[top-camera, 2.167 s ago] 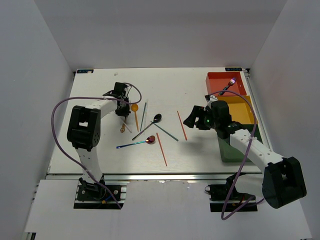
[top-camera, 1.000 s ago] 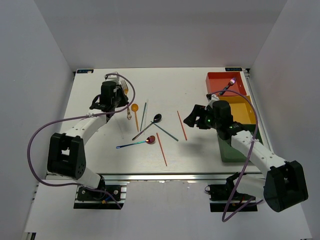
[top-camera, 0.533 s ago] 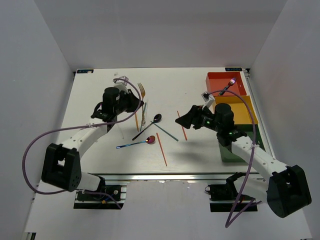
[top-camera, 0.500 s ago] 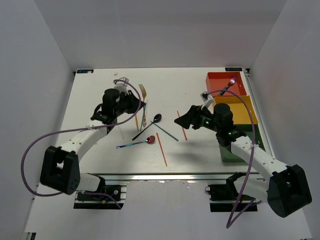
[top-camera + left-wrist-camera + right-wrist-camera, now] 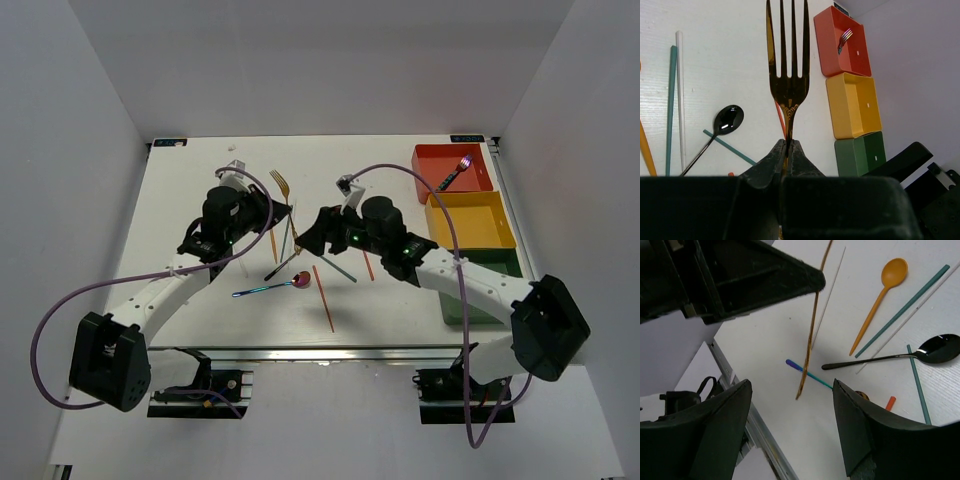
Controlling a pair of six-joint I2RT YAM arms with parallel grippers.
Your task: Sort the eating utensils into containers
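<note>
My left gripper (image 5: pixel 283 211) is shut on the handle of a gold fork (image 5: pixel 280 184) and holds it above the table, tines up; the left wrist view shows the fork (image 5: pixel 788 75) between the closed jaws (image 5: pixel 788 145). My right gripper (image 5: pixel 312 232) is open and empty, just right of it; in its wrist view (image 5: pixel 791 387) the fork's handle (image 5: pixel 809 352) hangs between and ahead of the fingers. The red (image 5: pixel 452 160), yellow (image 5: pixel 470 220) and green (image 5: pixel 470 300) trays stand at the right. An iridescent fork (image 5: pixel 455 172) lies in the red tray.
On the table lie an orange spoon (image 5: pixel 882 292), a black spoon (image 5: pixel 910 355), teal chopsticks (image 5: pixel 905 307), a white chopstick (image 5: pixel 680 90), orange chopsticks (image 5: pixel 322 297), and an iridescent spoon (image 5: pixel 262 291). Purple cables arc over both arms.
My left gripper picked the gold fork off the table, raised it and carried it right. My right arm swung left from the trays to the middle, close beside the left gripper.
</note>
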